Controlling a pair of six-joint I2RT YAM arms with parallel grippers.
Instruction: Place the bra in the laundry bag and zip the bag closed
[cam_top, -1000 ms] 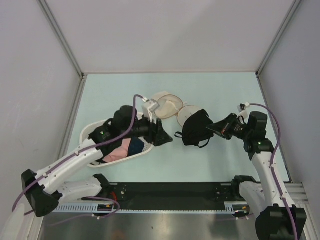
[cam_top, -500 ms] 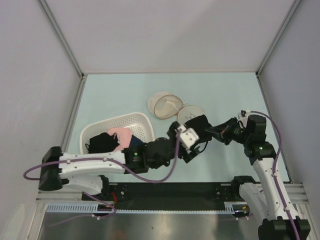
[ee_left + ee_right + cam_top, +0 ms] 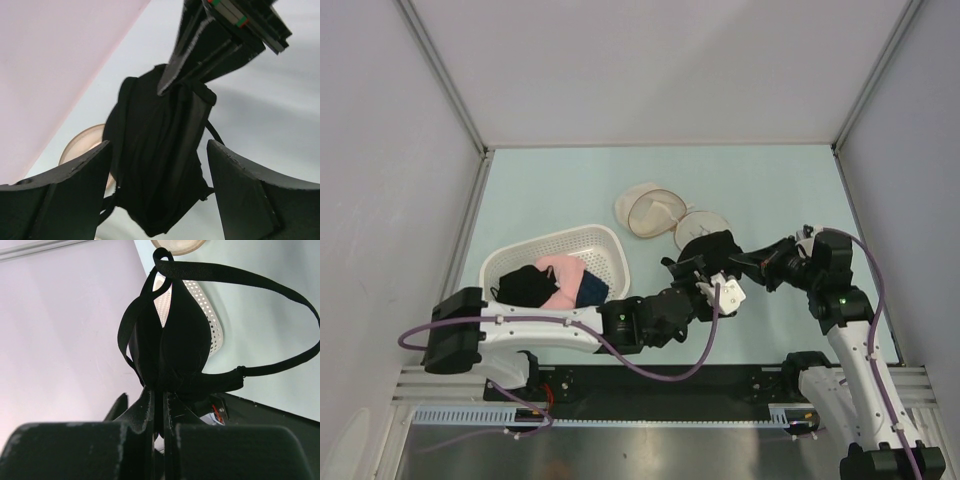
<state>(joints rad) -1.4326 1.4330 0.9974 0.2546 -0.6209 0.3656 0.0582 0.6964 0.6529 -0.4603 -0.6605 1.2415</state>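
Observation:
The black bra (image 3: 708, 250) hangs bunched from my right gripper (image 3: 736, 263), which is shut on its edge, just above the table. In the right wrist view the bra (image 3: 172, 345) fills the middle above the closed gripper (image 3: 164, 405), its thin straps looping right. My left gripper (image 3: 693, 272) is open right beside the bra's near-left side. In the left wrist view the bra (image 3: 160, 175) hangs between the spread fingers (image 3: 250, 200), not gripped. The cream mesh laundry bag (image 3: 652, 211) lies open in two halves just behind the bra and shows in the left wrist view (image 3: 82, 146).
A white perforated basket (image 3: 556, 239) stands at the left with a pink garment (image 3: 561, 271), a black cloth (image 3: 525, 284) and a navy cloth (image 3: 591, 291) in it. The left forearm stretches along the near table edge. Grey walls enclose the table.
My left arm has turned and moved closer to the bra, and its open gripper now flanks the bra. My right gripper has kept hold of the bra and shifted only slightly.

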